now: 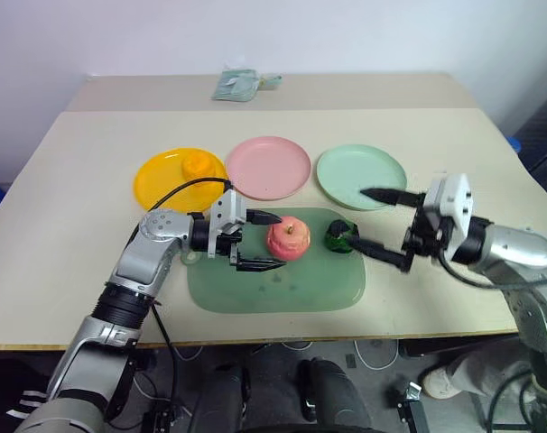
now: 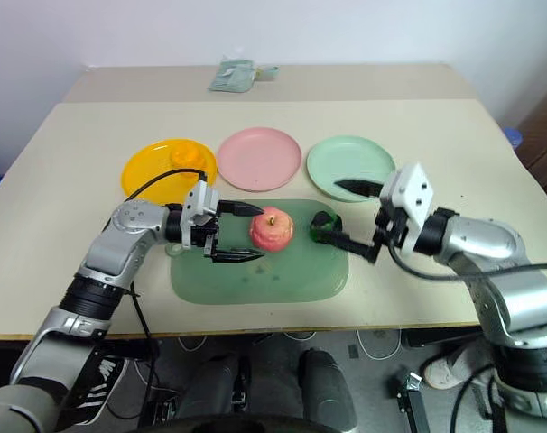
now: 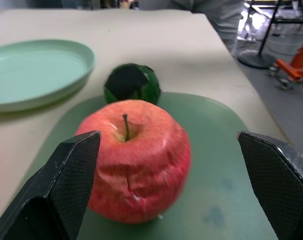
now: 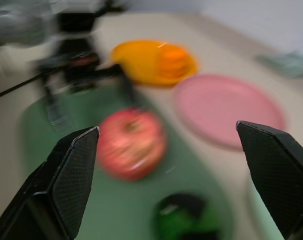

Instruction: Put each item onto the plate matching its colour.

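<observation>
Figure. Approach to the apple (image 1: 288,238), which stands stem up on the green mat (image 1: 273,293), near its far edge, with the dark green fruit (image 1: 339,237) just beside it on the same mat. The orange fruit (image 1: 197,165) already lies on the yellow plate (image 1: 156,185); the pink plate (image 1: 269,168) and the mint plate (image 1: 361,177) are bare.

The step in hand appears to be the left gripper (image 1: 260,241) taking the apple. To do it well, the fingers should slide on until the apple's widest part sits between the pads, then close across its sides below the stem, without nudging it into the dark green fruit behind. The lift should clear the mat's rim before the carry to the pink plate.

Pose: the left arm reaches in from the mat's left side, forearm low, gripper pointing sideways and nearly level at the apple, fingers wide apart and holding nothing. The right gripper (image 1: 382,225) comes in from the opposite side, fingers likewise spread and empty, one above the mint plate's near rim, the other close to the dark green fruit.
</observation>
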